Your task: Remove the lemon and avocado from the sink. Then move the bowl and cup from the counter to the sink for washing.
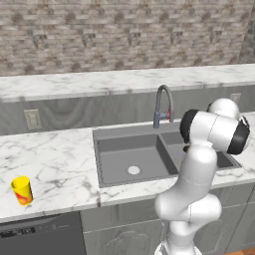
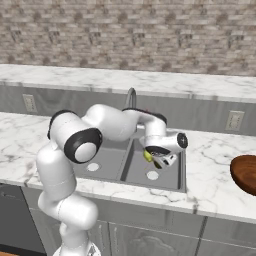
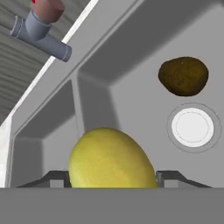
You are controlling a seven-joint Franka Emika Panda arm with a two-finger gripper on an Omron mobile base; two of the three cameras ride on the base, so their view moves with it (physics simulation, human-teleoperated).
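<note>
The end effector (image 3: 113, 179) sits at the bottom centre of the hand view with its jaws set fairly wide and the lemon (image 3: 111, 158) lodged squarely between the two fingertips (image 3: 168, 178). From how snugly the fruit fills that gap, it looks clamped rather than merely approached, as suits lifting it out of the sink (image 1: 130, 133) first.

In the right base view the lemon (image 2: 148, 156) shows as a yellow spot just left of the hand, at the middle of the frame, over the right-hand basin. The avocado (image 3: 183, 76) lies on the basin floor at the upper right of the hand view, just above the white drain (image 3: 192, 127), apart from the lemon and untouched.

The faucet (image 1: 163, 103) rises behind the sink, near the arm, and its spout is the one thing to clear on the way up. The cup (image 1: 22, 191) stands at the lower left of the left base view, near the front edge of the counter (image 1: 50, 159). The bowl (image 2: 245, 172) rests at the right edge of the right base view, well clear of the sink.
</note>
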